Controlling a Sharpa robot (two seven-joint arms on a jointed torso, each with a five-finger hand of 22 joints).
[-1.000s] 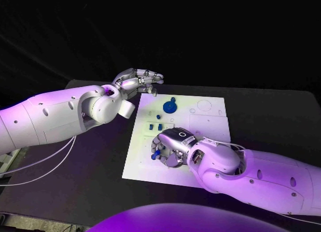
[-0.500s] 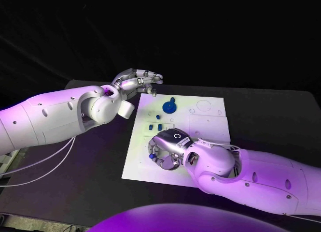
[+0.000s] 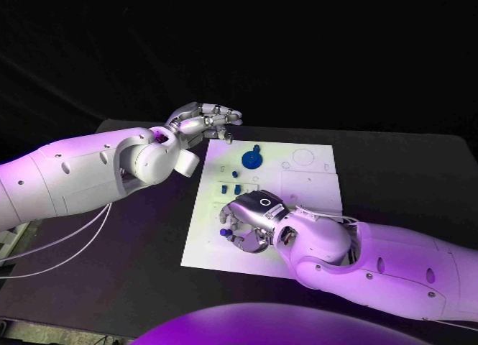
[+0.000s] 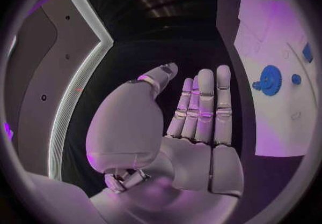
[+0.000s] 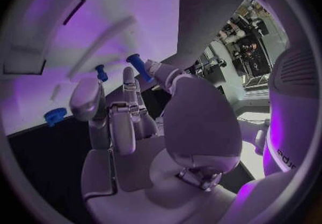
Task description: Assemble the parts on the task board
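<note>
I see the white rectangular task board (image 3: 301,188) lying flat in the middle of the black table (image 3: 405,172). A round blue gear-shaped part (image 3: 254,157) sits near the board's far edge, with a few small blue pieces (image 3: 231,189) on the board just toward me from it. My right hand (image 3: 251,220) rests over the board's near left area, and in the right wrist view it has let go of a small blue peg (image 5: 139,66) by the thumb tip. My left hand (image 3: 205,120) hovers off the board's far left corner, fingers straight and together, holding nothing.
</note>
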